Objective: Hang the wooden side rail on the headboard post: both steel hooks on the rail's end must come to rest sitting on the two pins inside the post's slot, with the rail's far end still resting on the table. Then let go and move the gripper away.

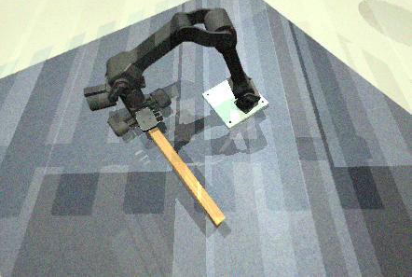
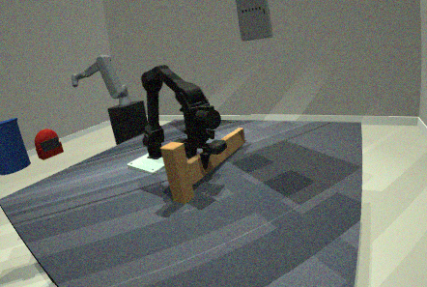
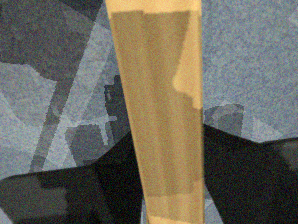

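The wooden rail (image 1: pixel 186 176) (image 2: pixel 234 140) (image 3: pixel 165 100) runs from my gripper to its far end, low at the table; contact there is hard to tell. My gripper (image 2: pixel 199 163) (image 3: pixel 162 126) is shut on the rail near the post end, one black finger on each side. The headboard post (image 2: pixel 178 174) stands upright in the exterior view, and the rail's near end is right at or against it. In the top view the arm hides the post. The steel hooks, the slot and the pins are not visible, so I cannot tell whether the hooks sit on the pins.
The arm's base stands on a white plate (image 1: pixel 221 100) (image 2: pixel 145 163), close beside the rail and post. The arm arches over to the gripper. Patchy shadows and reflections cover the table (image 1: pixel 116 242) (image 2: pixel 270 251). A grey robot (image 2: pixel 111 77), a blue barrel (image 2: pixel 12 147) and a red helmet (image 2: pixel 48 142) are in the background.
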Robot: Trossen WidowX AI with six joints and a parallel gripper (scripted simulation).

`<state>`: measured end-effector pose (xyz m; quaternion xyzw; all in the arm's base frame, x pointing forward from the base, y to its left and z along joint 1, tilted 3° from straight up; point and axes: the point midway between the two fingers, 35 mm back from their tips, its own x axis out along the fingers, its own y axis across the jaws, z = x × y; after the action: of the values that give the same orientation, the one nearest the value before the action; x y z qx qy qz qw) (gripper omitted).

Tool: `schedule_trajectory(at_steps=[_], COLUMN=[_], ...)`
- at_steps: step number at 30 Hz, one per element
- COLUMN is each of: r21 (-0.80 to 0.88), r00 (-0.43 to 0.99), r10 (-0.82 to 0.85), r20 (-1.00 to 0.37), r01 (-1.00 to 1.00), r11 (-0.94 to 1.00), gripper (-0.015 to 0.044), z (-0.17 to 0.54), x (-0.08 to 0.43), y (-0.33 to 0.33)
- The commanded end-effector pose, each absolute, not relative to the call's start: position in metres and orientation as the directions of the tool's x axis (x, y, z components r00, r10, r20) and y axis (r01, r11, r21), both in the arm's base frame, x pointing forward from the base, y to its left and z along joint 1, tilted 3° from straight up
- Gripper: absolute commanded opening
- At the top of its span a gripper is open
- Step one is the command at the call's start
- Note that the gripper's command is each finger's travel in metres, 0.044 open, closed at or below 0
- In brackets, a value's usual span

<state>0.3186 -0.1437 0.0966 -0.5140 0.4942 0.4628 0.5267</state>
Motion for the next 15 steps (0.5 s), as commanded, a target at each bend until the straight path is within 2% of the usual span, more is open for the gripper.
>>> schedule_trajectory(at_steps=[1, 15], r21=[-0.089, -0.089], r00=[0.089, 0.089], r10=[-0.022, -0.022], r20=[-0.996, -0.996], r01=[-0.995, -0.995], r11=[0.036, 0.036], gripper=[0.0, 0.0], z=[0.0979, 0.099], x=[0.3189, 0.3198], y=[-0.1447, -0.1462])
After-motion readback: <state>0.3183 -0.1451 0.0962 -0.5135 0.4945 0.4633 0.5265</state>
